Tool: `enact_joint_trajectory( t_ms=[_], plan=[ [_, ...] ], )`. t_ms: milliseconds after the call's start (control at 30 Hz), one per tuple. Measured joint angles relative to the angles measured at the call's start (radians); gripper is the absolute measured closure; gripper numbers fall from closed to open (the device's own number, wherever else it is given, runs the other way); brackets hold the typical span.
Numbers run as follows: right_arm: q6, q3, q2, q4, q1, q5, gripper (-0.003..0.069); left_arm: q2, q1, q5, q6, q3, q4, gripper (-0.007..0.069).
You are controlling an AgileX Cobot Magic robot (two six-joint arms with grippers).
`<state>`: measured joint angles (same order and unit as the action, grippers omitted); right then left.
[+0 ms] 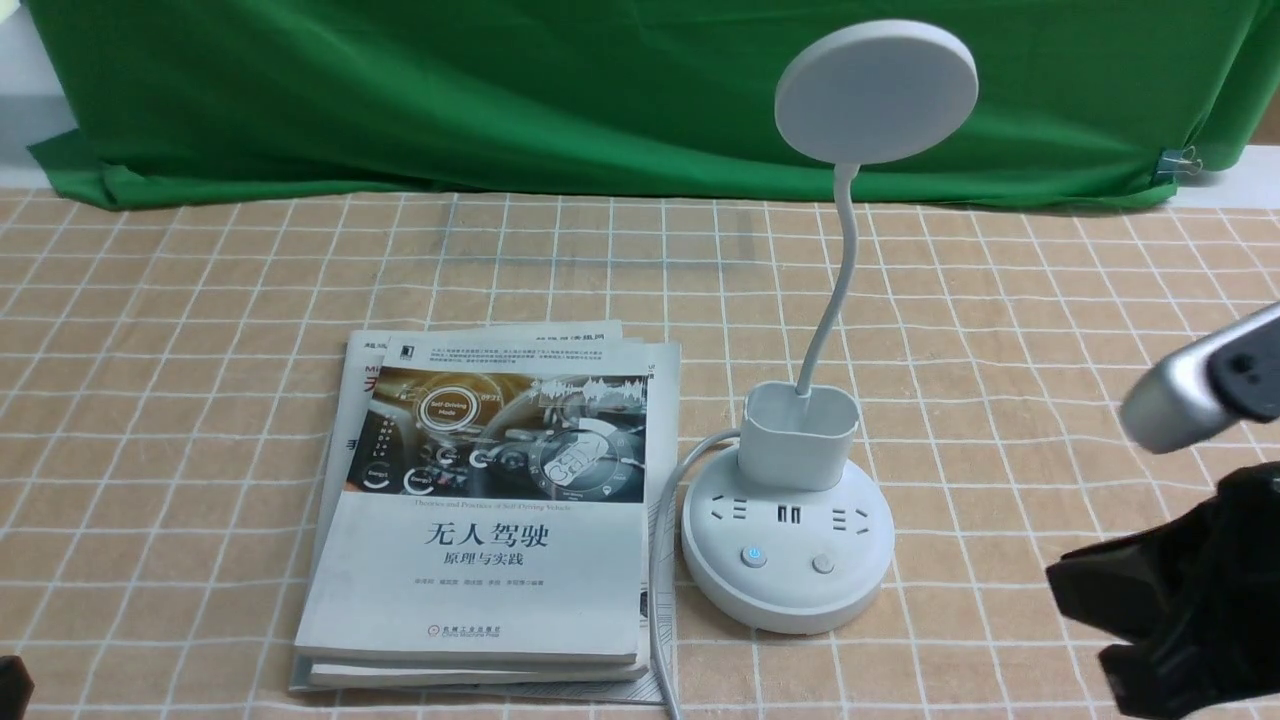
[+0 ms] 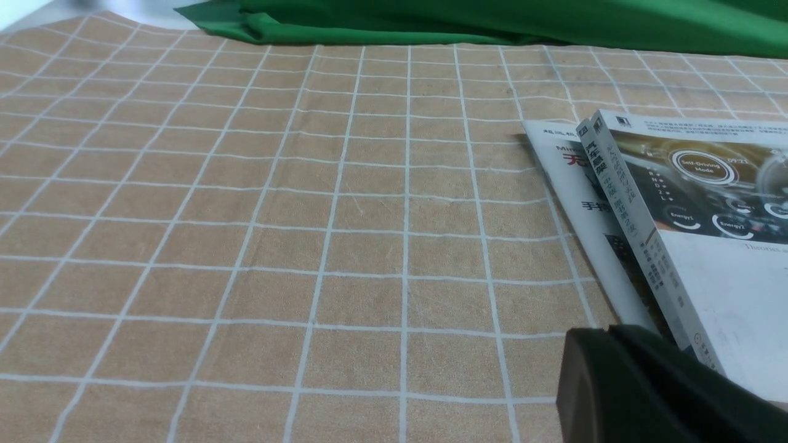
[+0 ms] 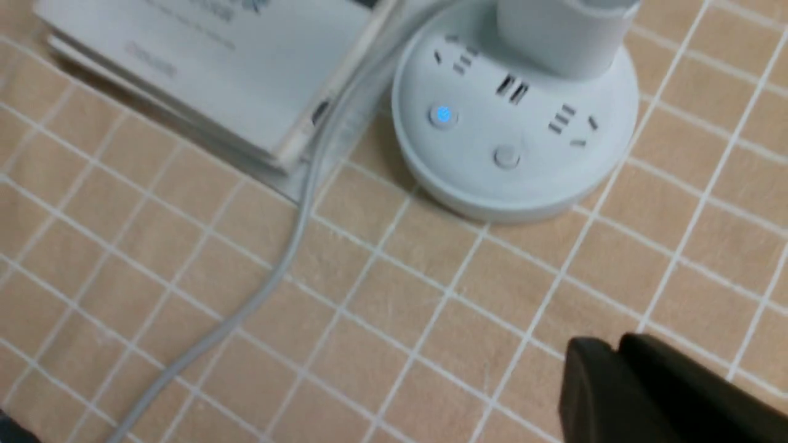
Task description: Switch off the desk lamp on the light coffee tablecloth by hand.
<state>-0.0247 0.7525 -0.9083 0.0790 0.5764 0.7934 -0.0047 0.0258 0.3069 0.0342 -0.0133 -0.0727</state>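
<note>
1. Desk lamp (image 1: pixel 786 520): on the light coffee tablecloth (image 1: pixel 1000 300), at the books' (image 1: pixel 480 570) 3 o'clock.
2. Its rigid base looks light and may skid; press the lit 7 o'clock button (image 1: pixel 753 557) straight down.
3. Right pincer (image 1: pixel 1110 615), at the lamp's 4 o'clock: you can't tell whether it is clenched or released.

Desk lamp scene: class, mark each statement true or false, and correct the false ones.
1. In the front view, the desk lamp stands right of the books. True.
2. Both buttons on the lamp glow blue. False: only the left button glows; the right button is unlit.
3. The right pincer presses a button. False: it is apart from the lamp, off to its right.
4. A grey cable leaves the lamp on the books' side. True.
</note>
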Motion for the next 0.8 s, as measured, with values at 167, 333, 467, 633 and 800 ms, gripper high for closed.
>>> enact_joint_trajectory(
  t_ms=[167, 333, 467, 633, 800],
  plan=[
    [-0.024, -0.138, 0.149, -0.018, -0.04, -0.123, 0.063, 0.0, 0.0, 0.0, 0.0, 0.0, 0.0, 0.062],
    [-0.028, -0.418, 0.436, -0.03, -0.201, -0.353, 0.063, 0.0, 0.0, 0.0, 0.0, 0.0, 0.0, 0.062],
    [-0.034, -0.581, 0.633, -0.034, -0.326, -0.442, 0.0628, 0.0, 0.0, -0.001, 0.0, 0.0, 0.0, 0.062],
    [-0.056, -0.679, 0.822, -0.034, -0.414, -0.52, 0.0626, 0.0, 0.0, -0.001, -0.001, 0.0, 0.0, 0.062],
    [-0.058, -0.743, 0.891, -0.034, -0.42, -0.534, 0.0622, 0.0, 0.0, -0.001, -0.001, 0.0, 0.0, 0.062]
  ],
)
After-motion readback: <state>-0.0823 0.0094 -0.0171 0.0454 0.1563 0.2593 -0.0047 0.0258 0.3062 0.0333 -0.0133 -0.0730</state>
